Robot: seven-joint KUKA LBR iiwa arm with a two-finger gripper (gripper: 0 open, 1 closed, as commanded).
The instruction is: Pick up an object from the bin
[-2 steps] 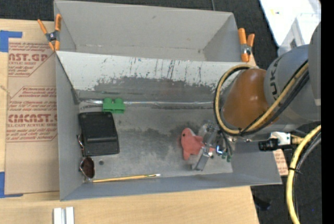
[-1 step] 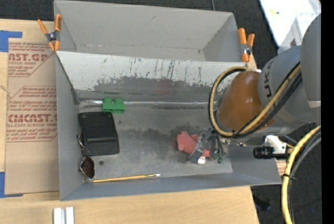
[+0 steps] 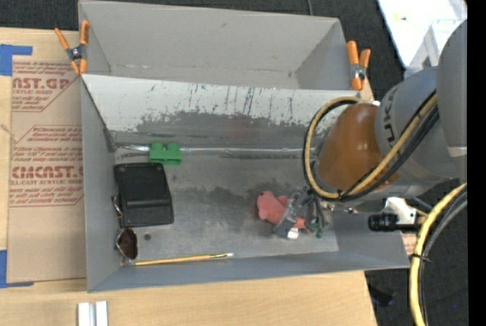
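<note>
The gripper is down at the floor of the bin, near the right end and towards the near wall; its tip is a dark tangle of parts, and I cannot tell how far it is open or whether it has hold of anything. Just to its left, touching or nearly so, lies a pink lump, the closest thing to it. Above the gripper sits the arm's orange cover, with looped cables around it. Well apart, at the left end, a black box rests on the floor, a green block just beyond it by the far slope. A yellow stick lies along the near wall, a round brown thing at its left end.
</note>
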